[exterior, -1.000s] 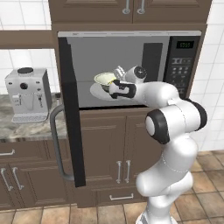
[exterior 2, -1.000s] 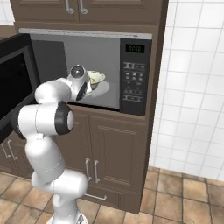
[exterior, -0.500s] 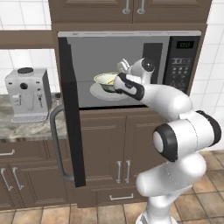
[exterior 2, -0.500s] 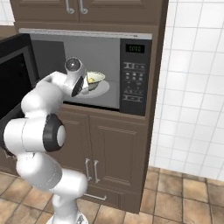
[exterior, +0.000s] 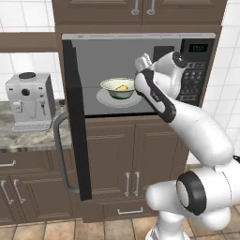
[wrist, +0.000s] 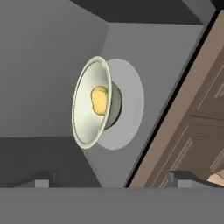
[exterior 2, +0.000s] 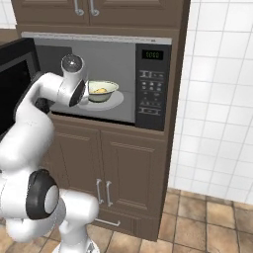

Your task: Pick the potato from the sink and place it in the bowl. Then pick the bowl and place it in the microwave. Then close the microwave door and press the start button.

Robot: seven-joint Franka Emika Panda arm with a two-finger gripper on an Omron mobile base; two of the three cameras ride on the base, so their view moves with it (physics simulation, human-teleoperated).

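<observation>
I see the bowl [exterior: 119,87] sitting on the white round plate [exterior: 104,98] inside the microwave [exterior: 140,75], with the potato [wrist: 99,100] lying in its middle. In the hand view my gripper [wrist: 111,178] has its jaws spread wide and holds nothing; the bowl is apart from both fingertips [wrist: 42,183]. My hand is at the cavity's front edge, just right of the bowl's rim. There is grey open space above and behind the bowl. The microwave door [exterior: 75,122] stands swung open on the left, its handle [exterior: 62,154] toward the coffee machine [exterior: 28,101].
</observation>
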